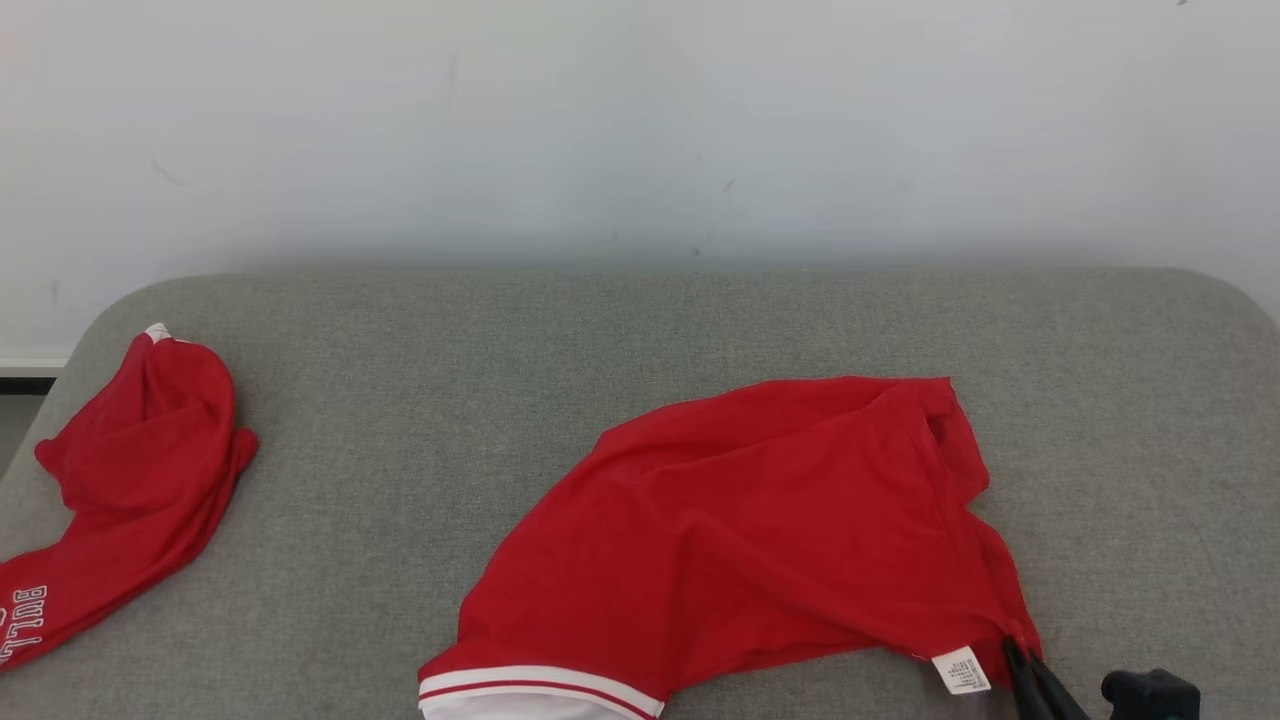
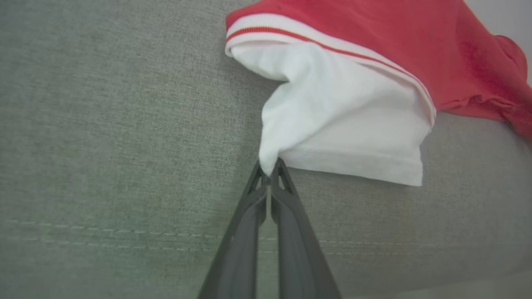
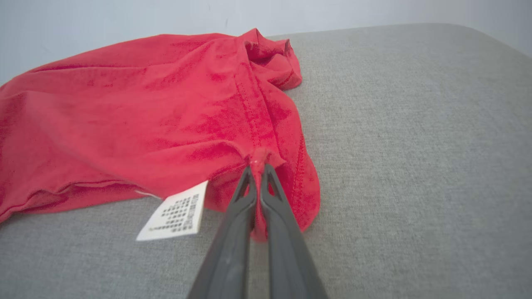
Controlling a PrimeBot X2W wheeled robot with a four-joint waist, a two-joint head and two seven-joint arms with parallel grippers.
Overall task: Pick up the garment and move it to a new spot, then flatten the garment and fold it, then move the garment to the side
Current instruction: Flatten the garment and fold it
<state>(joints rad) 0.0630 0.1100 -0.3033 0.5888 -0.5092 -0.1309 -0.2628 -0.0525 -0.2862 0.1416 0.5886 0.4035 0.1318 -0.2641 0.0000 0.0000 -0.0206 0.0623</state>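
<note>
A red garment lies on the near right of a grey cloth worktop, its long axis running from a white panel at near left to a bunched far-right corner. The left end effector is pinched shut on the white panel's corner; the right end effector clamps the red edge beside a label. Another red shirt at far left is cut off, its lettering incomplete.
</note>
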